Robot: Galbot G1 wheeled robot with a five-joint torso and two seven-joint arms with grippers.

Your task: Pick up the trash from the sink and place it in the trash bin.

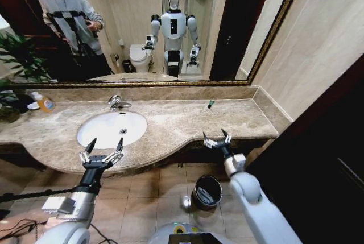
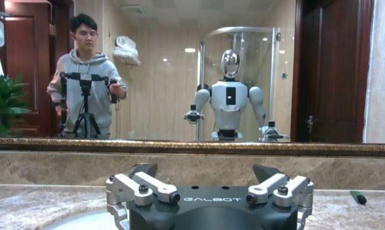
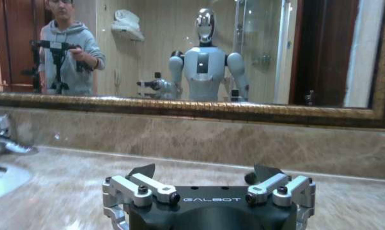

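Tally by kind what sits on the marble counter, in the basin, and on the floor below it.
Soap bottles: 1
Green-capped pieces: 1
Faucets: 1
Sinks: 1
Trash bins: 1
Total: 5

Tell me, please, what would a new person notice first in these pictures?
First, the two open grippers: the left gripper is at the front edge of the white sink, and the right gripper is at the counter's front edge further right. Below it, the dark trash bin stands on the floor. A small green-capped piece lies on the counter near the mirror.
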